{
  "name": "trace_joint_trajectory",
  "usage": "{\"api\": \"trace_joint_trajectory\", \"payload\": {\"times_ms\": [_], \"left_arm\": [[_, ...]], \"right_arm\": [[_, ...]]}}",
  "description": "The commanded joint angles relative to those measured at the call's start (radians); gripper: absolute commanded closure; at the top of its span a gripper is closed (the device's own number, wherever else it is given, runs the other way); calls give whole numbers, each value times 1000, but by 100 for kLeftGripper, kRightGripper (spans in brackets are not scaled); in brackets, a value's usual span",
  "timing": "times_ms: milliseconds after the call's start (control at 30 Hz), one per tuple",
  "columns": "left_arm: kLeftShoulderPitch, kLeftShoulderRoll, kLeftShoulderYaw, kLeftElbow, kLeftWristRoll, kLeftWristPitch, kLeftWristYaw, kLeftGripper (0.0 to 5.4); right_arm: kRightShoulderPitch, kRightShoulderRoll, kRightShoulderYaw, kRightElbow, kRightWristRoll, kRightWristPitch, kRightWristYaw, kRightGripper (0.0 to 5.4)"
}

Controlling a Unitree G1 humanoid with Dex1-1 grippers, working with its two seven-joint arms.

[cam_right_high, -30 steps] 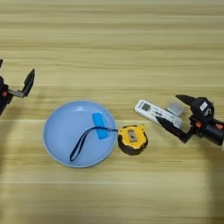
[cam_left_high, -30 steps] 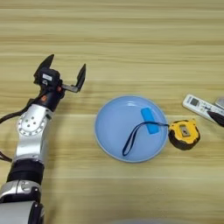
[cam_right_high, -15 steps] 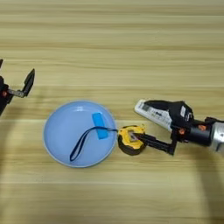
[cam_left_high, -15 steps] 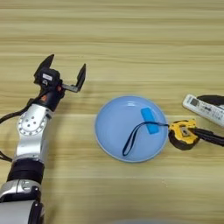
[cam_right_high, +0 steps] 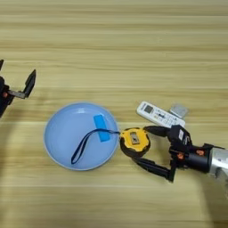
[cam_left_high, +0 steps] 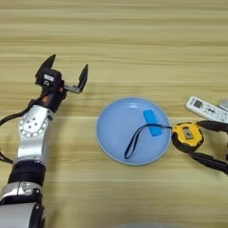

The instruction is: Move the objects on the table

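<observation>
My right gripper (cam_right_high: 143,151), fingers spread, brackets the tape measure (cam_right_high: 135,141) lying at 3 o'clock beside the plate (cam_right_high: 62,129), its strap (cam_right_high: 87,143) trailing into the dish, presumably to grasp it, while my left gripper (cam_left_high: 66,74) idles spread at 9 o'clock.

Setting: you are looking at a robot test bench, most likely a lab. Evidence: a bare light wooden desk (cam_right_high: 111,40) fills the view; metal-jointed robot arms with exposed cabling reach in from both sides. Props you have laid out are unrelated household items: light-blue plate (cam_right_high: 67,129), tape measure (cam_right_high: 135,141), white remote control (cam_right_high: 159,115), small grey square item (cam_right_high: 178,110). Walls and furniture: not visible.
</observation>
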Motion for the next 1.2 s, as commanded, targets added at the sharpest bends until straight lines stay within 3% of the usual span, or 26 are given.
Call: {"api": "trace_joint_trajectory", "payload": {"times_ms": [33,300,433,633,833,1000,1200], "left_arm": [[-7,6,-3,1,-6,-4,-4,0],[-5,3,-6,7,0,-11,1,0],[-7,4,-6,14,-1,-14,0,0],[-9,3,-5,16,-3,-16,-1,0],[-9,2,-6,16,-3,-18,-1,0],[-8,0,-7,10,-3,-16,1,0],[-10,-1,-6,10,-4,-16,1,0]], "right_arm": [[30,6,3,-17,6,6,0,18],[82,86,-25,-26,13,-39,-93,18],[88,144,-54,-39,73,-52,-116,18],[95,232,-90,-54,111,-118,-161,18],[88,285,-62,-33,12,-227,-236,18],[94,328,-61,-40,-15,-261,-318,18],[119,382,-47,-50,-93,-320,-440,18]]}}
